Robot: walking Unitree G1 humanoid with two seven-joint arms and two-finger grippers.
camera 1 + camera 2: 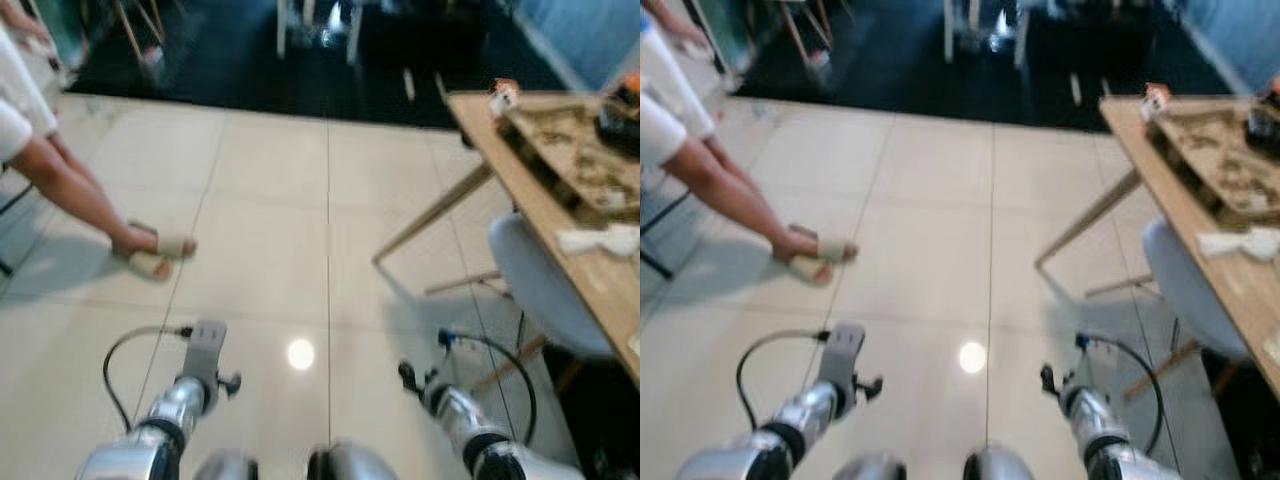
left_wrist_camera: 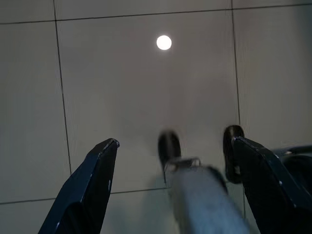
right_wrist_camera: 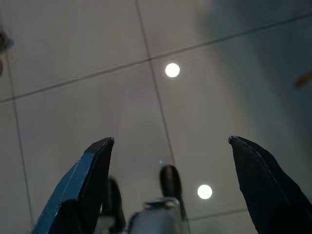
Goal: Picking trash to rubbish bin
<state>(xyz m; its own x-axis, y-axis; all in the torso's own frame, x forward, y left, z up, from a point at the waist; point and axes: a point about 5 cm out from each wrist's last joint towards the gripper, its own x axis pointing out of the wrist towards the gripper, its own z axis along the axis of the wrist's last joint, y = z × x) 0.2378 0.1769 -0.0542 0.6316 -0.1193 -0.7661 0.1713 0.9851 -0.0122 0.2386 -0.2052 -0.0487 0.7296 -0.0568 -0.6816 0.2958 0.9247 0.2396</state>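
Below, both tools hang over glossy cream floor tile: the left tool (image 2: 170, 146) and right tool (image 3: 170, 146) each spread their tapered black fingers wide, gripping nothing. Wrist views show grout lines and lamp glints. Head views add a wooden surface (image 1: 530, 190) at right, bearing crumpled white trash (image 1: 600, 238), and a person's sandalled feet (image 1: 155, 252) at left; open floor lies between.

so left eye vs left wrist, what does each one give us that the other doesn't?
Left eye: a seated person's legs and sandalled feet ahead on the left, a wooden table on the right with a crumpled white tissue, and a pale chair beside it. Left wrist: the left gripper close up, its fingers spread apart over bare tiles. Both: the glossy tile floor and a round lamp reflection.
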